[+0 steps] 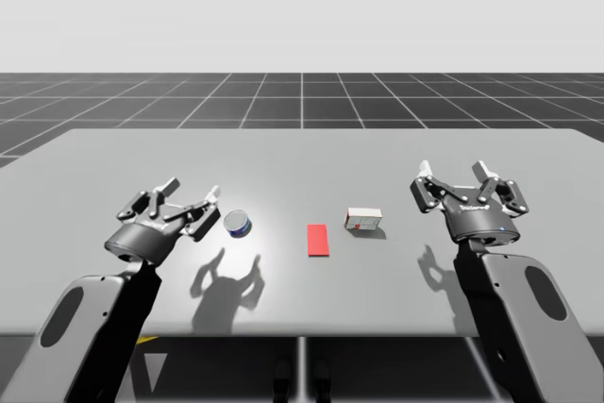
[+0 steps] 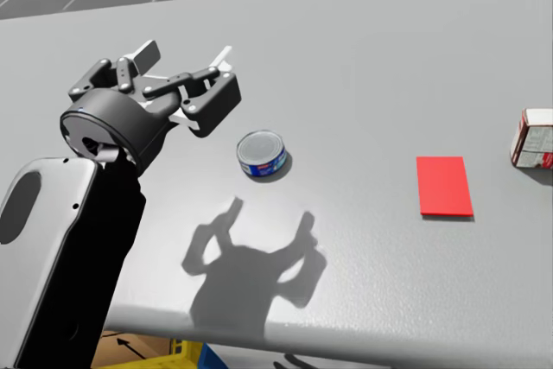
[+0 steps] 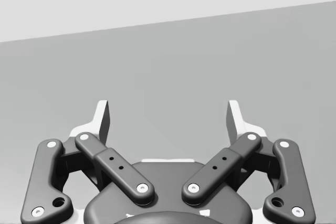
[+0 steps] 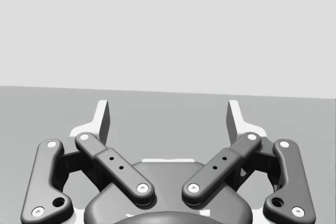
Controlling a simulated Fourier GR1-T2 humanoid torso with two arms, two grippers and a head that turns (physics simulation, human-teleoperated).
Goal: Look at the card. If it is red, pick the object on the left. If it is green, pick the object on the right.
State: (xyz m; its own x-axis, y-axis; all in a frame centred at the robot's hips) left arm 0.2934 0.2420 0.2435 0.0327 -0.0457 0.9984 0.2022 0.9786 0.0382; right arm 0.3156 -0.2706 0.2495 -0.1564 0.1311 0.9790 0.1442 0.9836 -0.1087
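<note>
Two arms: one comes in at each side of the flat grey table [image 1: 302, 153], with three things lying between them.
Left gripper [image 1: 193, 193]: empty, fingers spread apart. It seems to hang clear of the surface, judging by its shadow, though its height is hard to gauge.
Short round blue-sided, silver-lidded tin can [image 1: 239, 225]: stands upright just to the right of the left gripper's fingertips and below them. Being round, it has no long axis to line up with.
Flat red rectangular card [image 1: 319, 240]: lies mid-table between can and box. Red selects the left object, the can.
Small white-and-red cardboard box [image 1: 363, 220]: near the card's right side, not the target.
Right gripper [image 1: 454, 175]: empty, fingers apart, well apart from the can, so the left arm is judged nearer.
</note>
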